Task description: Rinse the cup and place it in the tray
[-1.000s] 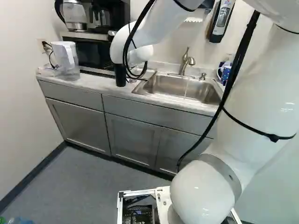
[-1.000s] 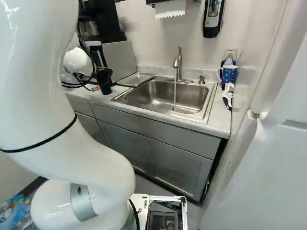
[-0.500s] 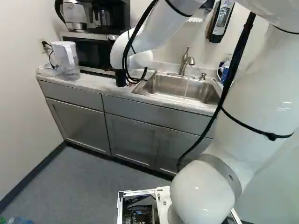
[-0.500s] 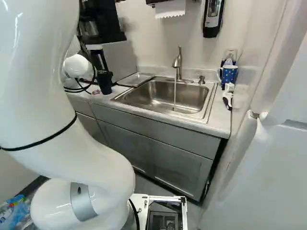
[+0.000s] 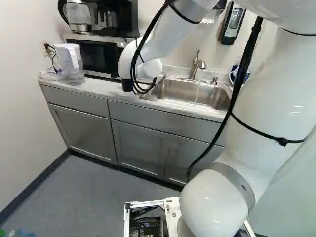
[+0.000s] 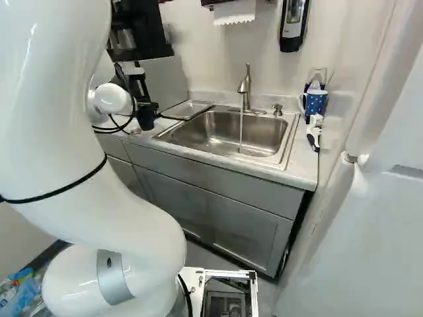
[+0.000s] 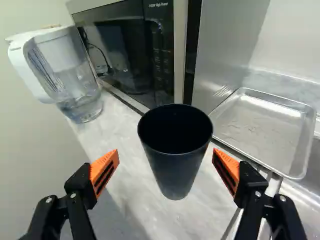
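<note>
The arm (image 5: pixel 148 68) has dipped in towards the cup (image 7: pixel 172 170), upright on the counter (image 7: pixel 112 127) at the gripper's twelve o'clock, between its spread fingers. Looks light, maybe slick; I'd squeeze mid-wall. Too dark inside to tell contents; nothing shows in the tray (image 7: pixel 262 122), two o'clock.

1. Cup (image 7: pixel 175 165): inside bottom too dark to tell; mostly hidden by the arm (image 5: pixel 266 94) in the left base view.
2. Tray (image 7: pixel 265 132): partly hidden by the arm in the left base view.
3. Pitcher (image 7: pixel 70 70): hidden in the right base view.
4. Sink (image 6: pixel 228 132): cut off in the wrist view.
5. Floor items (image 6: pixel 21 290): cut off, unidentifiable.
</note>
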Available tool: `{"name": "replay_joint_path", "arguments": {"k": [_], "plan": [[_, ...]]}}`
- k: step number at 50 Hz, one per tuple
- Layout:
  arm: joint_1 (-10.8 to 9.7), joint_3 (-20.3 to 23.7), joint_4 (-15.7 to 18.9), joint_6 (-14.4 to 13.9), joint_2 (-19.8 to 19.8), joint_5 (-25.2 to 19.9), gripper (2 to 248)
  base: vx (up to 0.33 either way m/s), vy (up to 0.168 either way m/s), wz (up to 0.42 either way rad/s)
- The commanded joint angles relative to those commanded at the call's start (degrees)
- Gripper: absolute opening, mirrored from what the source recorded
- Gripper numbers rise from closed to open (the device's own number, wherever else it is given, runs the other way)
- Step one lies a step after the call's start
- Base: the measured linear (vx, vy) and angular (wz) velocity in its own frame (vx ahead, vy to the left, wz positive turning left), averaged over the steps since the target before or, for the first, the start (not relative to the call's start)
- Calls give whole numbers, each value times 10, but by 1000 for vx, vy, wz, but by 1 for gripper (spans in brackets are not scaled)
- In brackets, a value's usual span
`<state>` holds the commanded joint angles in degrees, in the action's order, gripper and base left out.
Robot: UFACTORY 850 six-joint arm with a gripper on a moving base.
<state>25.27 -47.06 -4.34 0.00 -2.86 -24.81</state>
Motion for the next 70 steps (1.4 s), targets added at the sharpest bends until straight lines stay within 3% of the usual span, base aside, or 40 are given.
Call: {"name": "replay_joint_path", "arguments": {"k": [31, 58, 59, 63, 64, 68, 69, 70], "plan": [[-6, 11, 19, 0, -24, -56, 247, 0, 0, 0], [-6, 11, 19, 0, -24, -57, 242, 0, 0, 0], [-6, 11, 19, 0, -24, -57, 206, 0, 0, 0], [-6, 11, 19, 0, -24, -57, 206, 0, 0, 0], [-6, 11, 19, 0, -24, -57, 168, 0, 0, 0], [-6, 11, 19, 0, -24, -57, 168, 0, 0, 0], [-6, 11, 19, 0, -24, -57, 132, 0, 0, 0], [-6, 11, 19, 0, -24, -57, 132, 0, 0, 0]]}}
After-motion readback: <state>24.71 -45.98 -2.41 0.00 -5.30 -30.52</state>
